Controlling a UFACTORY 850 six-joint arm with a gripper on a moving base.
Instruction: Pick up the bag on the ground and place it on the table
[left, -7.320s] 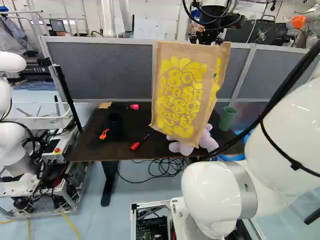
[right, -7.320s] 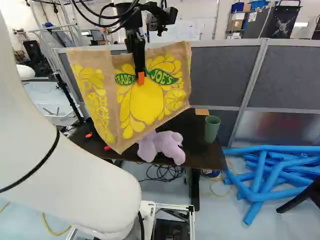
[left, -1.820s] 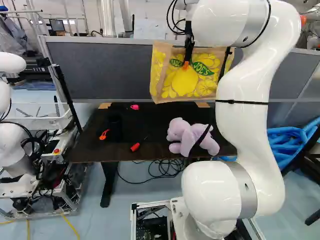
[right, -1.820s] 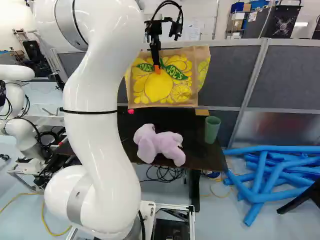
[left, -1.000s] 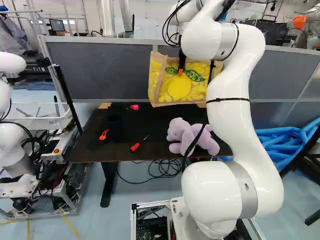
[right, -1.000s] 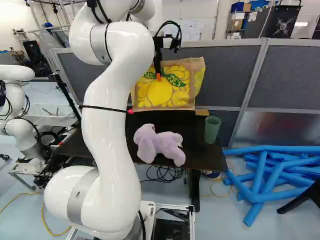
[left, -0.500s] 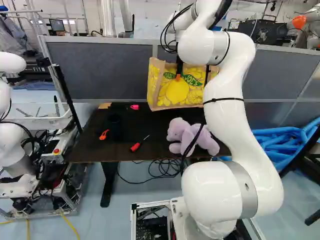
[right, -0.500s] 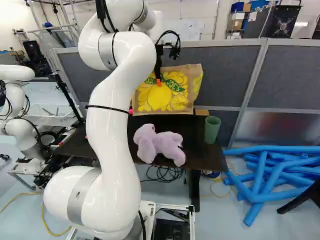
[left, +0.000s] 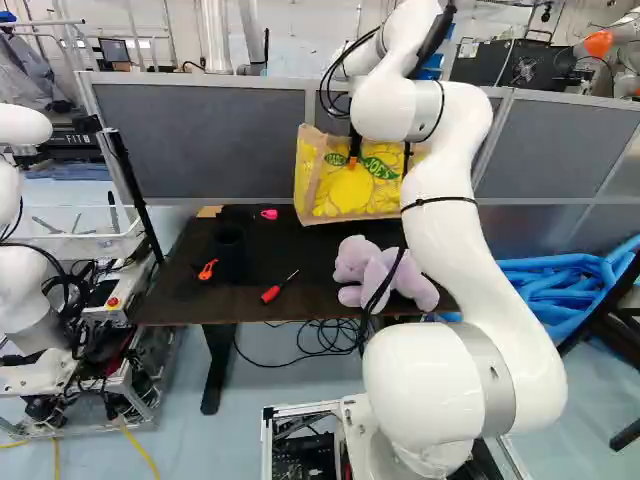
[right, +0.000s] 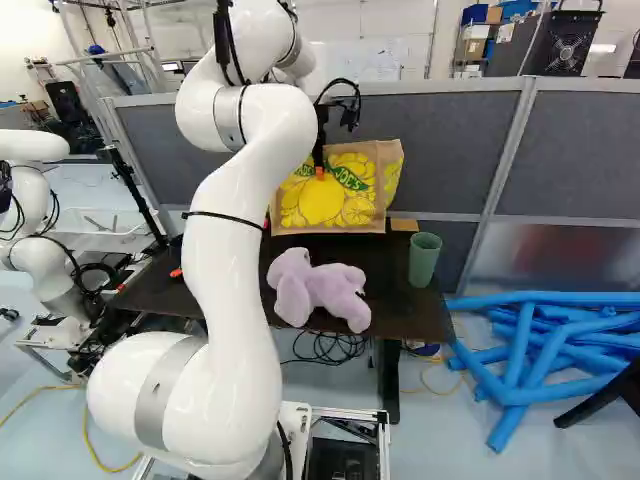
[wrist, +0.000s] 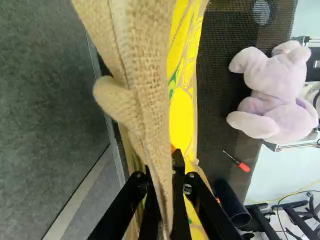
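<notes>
Pinched nearly closed, the pincer (right: 319, 172) has hold of the burlap bag (left: 349, 190) by its upper wall: the wrist view shows a finger on either side of the folded cloth, with only the thickness of the fabric keeping them apart. Seven seconds or so ago the bag hung nearer the base, partly covering the lilac plush toy (right: 320, 290) in the left base view; now it hangs behind the toy, close by the grey partition (right: 445, 140). Over the last second it has sunk a little in both base views, carried by the white arm (left: 440, 215), while the base has stayed where it was. So the pick-up looks done and the placing under way, with the bag being let down toward the rear part of the table (left: 300, 300). Its lower edge shows against the dark top, but whether it touches there I cannot tell. The green cup (right: 424, 258) stands off to one side of it, apart. What remains, I judge, is to lower the bag until the table bears its weight, then open the fingers; released too soon, or too close to the partition, the limp cloth could fold over or slip off the back edge.
</notes>
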